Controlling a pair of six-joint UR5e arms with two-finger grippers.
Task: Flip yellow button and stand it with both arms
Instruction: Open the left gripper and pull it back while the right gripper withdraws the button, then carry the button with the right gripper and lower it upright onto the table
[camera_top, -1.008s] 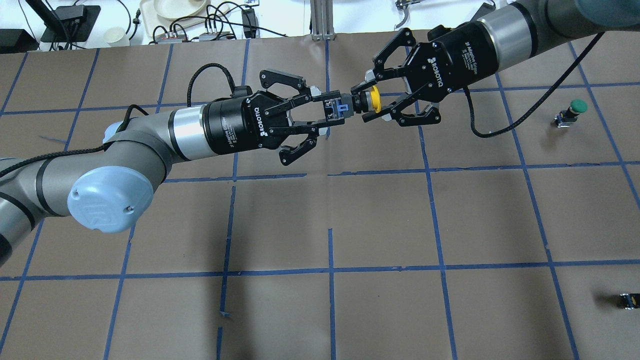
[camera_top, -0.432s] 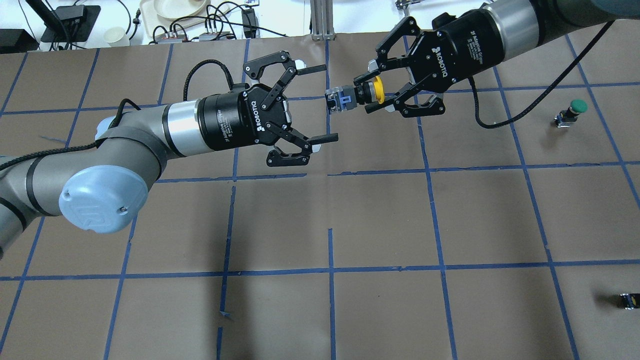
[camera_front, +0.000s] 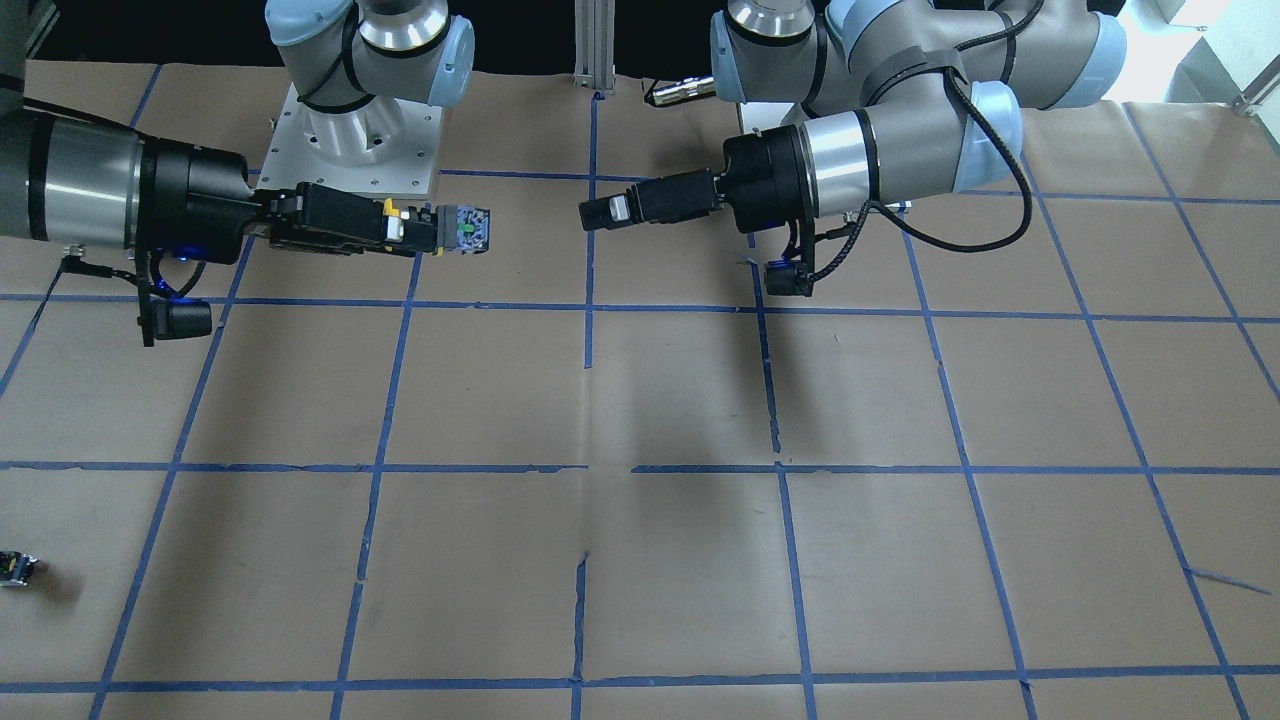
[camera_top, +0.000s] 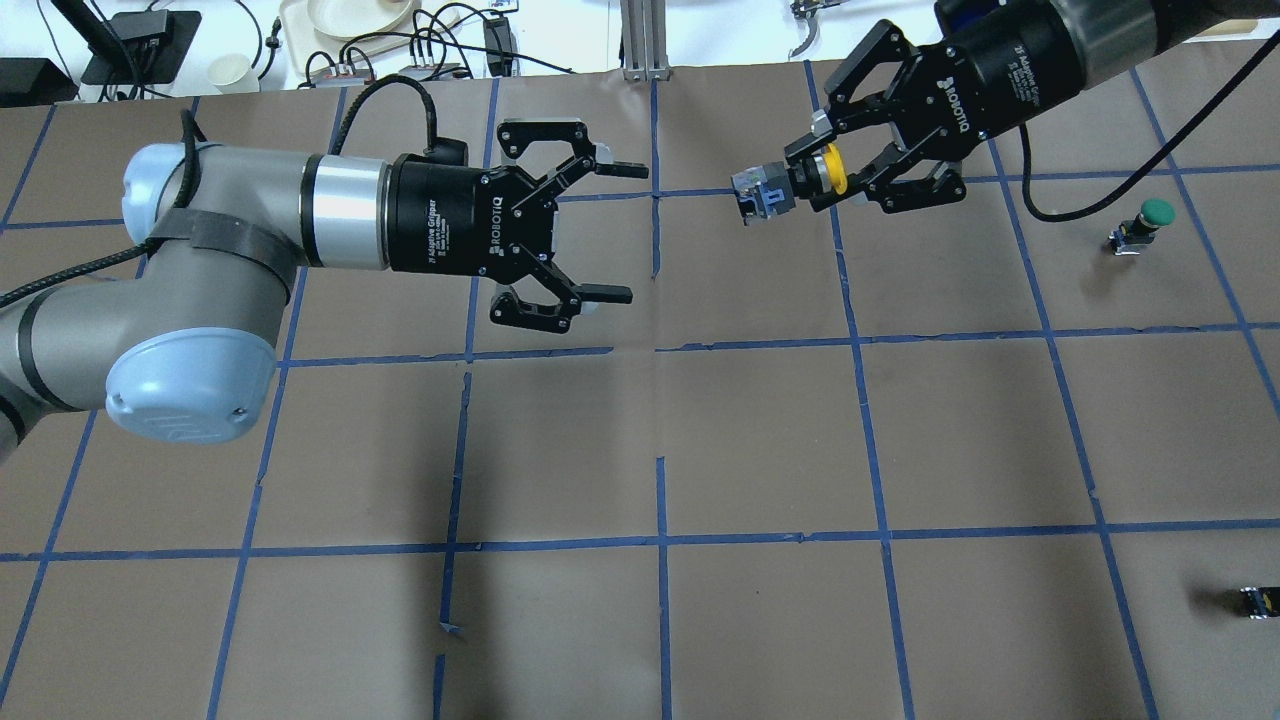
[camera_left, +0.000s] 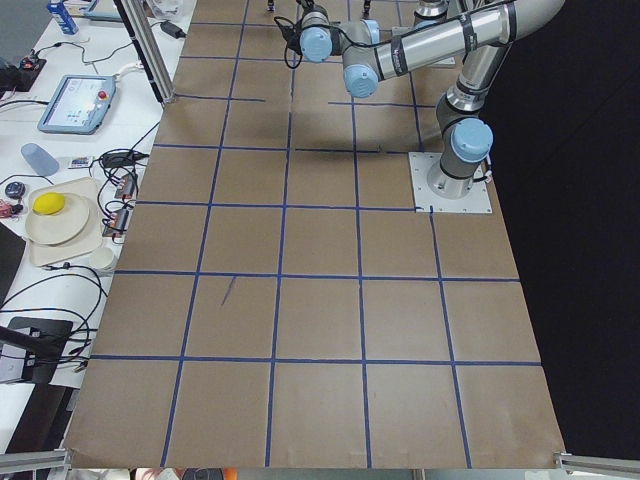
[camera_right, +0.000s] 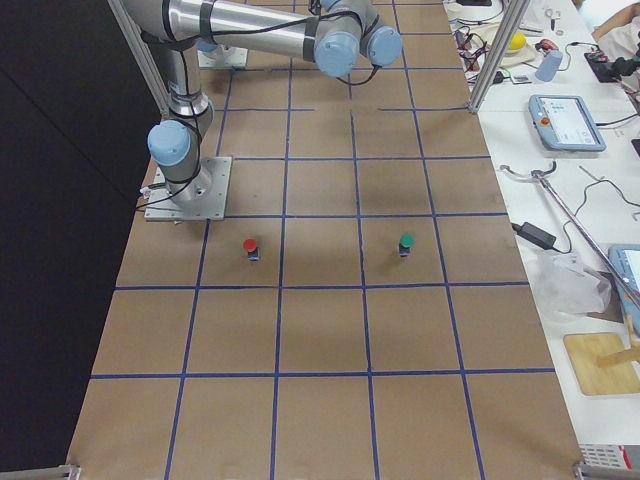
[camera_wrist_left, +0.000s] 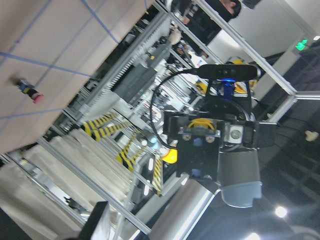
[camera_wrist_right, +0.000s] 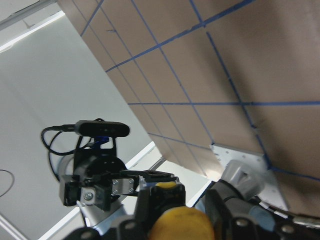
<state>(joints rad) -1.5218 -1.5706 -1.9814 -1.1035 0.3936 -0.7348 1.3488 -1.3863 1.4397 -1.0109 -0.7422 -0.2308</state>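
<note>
**Yellow button (camera_top: 770, 192) aloft in right gripper (camera_top: 808, 178); left gripper (camera_top: 622, 232) spread and empty**

Brown paper over the table (camera_top: 760, 440), crossed by a blue tape grid.

Leftmost, the left gripper: spread wide, grasping nothing, aimed at the button but well apart from it.

Further right, the button: off the table, lying sideways, clenched about its neck by the right gripper. Yellow cap toward the wrist, grey-and-blue base poking out toward the left gripper.

Probably next: turning it base-down and lowering it to stand. Risks, as a judgement:
- Slipping or twisting in so small a pinch during the wrist turn.
- Toppling on release if set down tilted, or onto a raised tape edge or paper seam.
- Getting knocked flat by a finger on the way up.

Right again, a green button (camera_top: 1150, 222) upright on the table, the closest obstacle to a low swing on that side. Far right, near the edge, a small dark part (camera_top: 1258, 600), well apart. From the right-side and left wrist cameras, a red button (camera_right: 250, 246) close to the robot's base.
</note>
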